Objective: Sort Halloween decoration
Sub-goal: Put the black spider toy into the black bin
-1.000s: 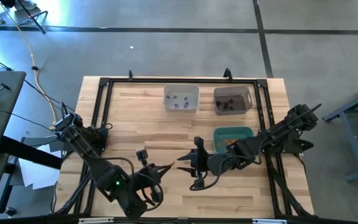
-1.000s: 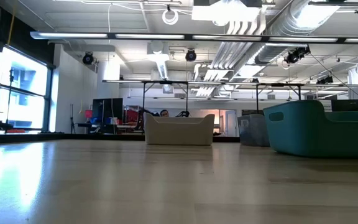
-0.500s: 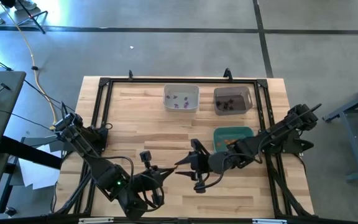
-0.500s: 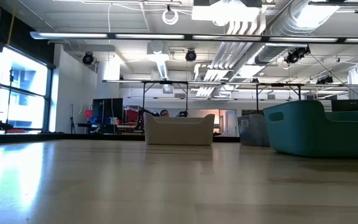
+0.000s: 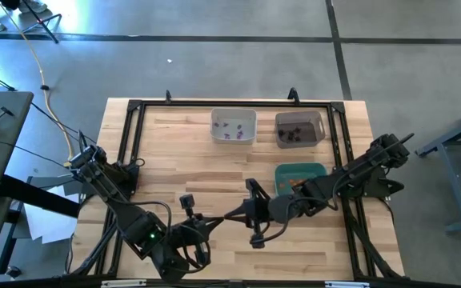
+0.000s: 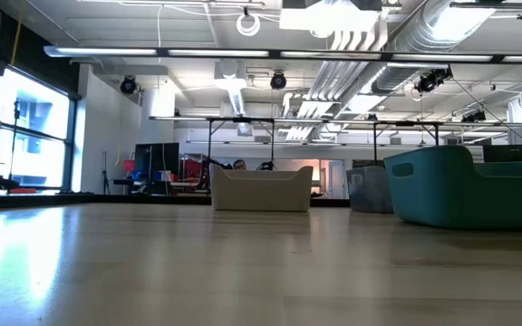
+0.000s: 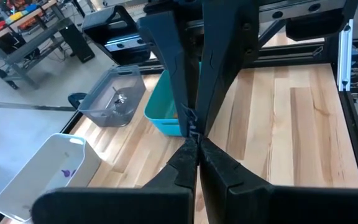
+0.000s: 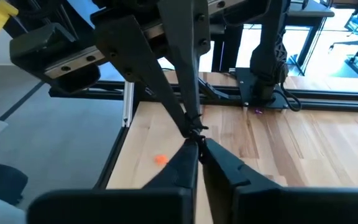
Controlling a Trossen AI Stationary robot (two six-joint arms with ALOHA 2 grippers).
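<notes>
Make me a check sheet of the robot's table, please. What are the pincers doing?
Surface: wooden table, black rails around it.
Job's things: purple trinkets in the white bin; dark trinkets in the grey bin; orange trinkets in the teal bin; a loose orange trinket and a loose purple trinket on the table.
Clutter: nothing seen.
Pincers: left pincer and right pincer both shut, tip to tip; a tiny dark thing between the tips, holder unclear.
Cables: yellow cable on the floor.
Surroundings: grey floor; papers beside the table.
</notes>
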